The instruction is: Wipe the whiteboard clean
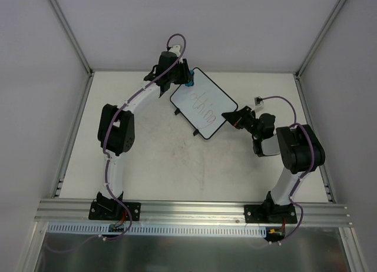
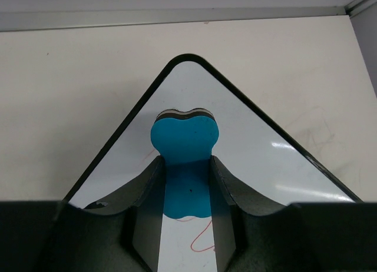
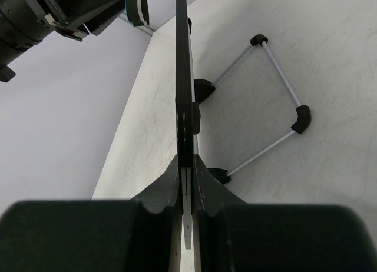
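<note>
The whiteboard (image 1: pixel 207 110) lies turned like a diamond at the back middle of the table, with faint red handwriting (image 1: pixel 199 103) across it. My left gripper (image 1: pixel 184 78) is over its far corner, shut on a blue eraser (image 1: pixel 189 82). In the left wrist view the eraser (image 2: pixel 185 142) sits pinched between the fingers (image 2: pixel 147 189), its felt side facing the whiteboard (image 2: pixel 265 148) but clear of it, with a red stroke (image 2: pixel 203 239) just below it. My right gripper (image 1: pixel 228 116) is shut on the board's right corner. Seen edge-on in the right wrist view, the whiteboard (image 3: pixel 183 60) runs straight out of the right gripper (image 3: pixel 187 165).
A wire stand (image 3: pixel 277 89) with black feet folds out under the board. The worn white table (image 1: pixel 177 166) is boxed in by white walls and aluminium posts (image 1: pixel 68 30). A metal rail (image 1: pixel 194 210) carries both arm bases at the near edge.
</note>
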Controlling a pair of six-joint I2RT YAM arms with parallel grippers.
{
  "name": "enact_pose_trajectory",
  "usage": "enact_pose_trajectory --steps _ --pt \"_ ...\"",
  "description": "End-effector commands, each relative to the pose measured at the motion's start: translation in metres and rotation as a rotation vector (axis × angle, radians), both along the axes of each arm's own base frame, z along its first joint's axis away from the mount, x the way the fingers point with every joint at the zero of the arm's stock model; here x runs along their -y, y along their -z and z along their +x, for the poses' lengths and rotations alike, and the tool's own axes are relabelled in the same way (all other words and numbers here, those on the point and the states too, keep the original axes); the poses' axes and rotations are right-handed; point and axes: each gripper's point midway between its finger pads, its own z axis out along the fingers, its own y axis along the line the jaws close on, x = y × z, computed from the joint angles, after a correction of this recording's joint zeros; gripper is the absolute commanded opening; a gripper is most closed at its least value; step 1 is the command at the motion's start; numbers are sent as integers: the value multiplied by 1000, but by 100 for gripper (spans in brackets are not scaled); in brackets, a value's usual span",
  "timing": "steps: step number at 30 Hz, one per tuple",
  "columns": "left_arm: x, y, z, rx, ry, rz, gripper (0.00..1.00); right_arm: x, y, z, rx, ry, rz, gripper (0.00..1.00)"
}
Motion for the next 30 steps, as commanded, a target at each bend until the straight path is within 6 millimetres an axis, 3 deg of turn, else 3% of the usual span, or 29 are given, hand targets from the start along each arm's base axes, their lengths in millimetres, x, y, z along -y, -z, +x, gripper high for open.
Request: enact_pose_trajectory --steps 1,9,22,30 --pt "12 -28 9 97 43 -50 0 1 -38 11 169 13 14 0" --pt "34 -10 7 122 87 21 0 -1 -38 9 170 7 13 0" --pt "31 16 14 86 61 59 0 -1 -40 8 172 5 18 0" --pt "24 46 8 7 28 80 0 -2 -42 8 174 2 21 0"
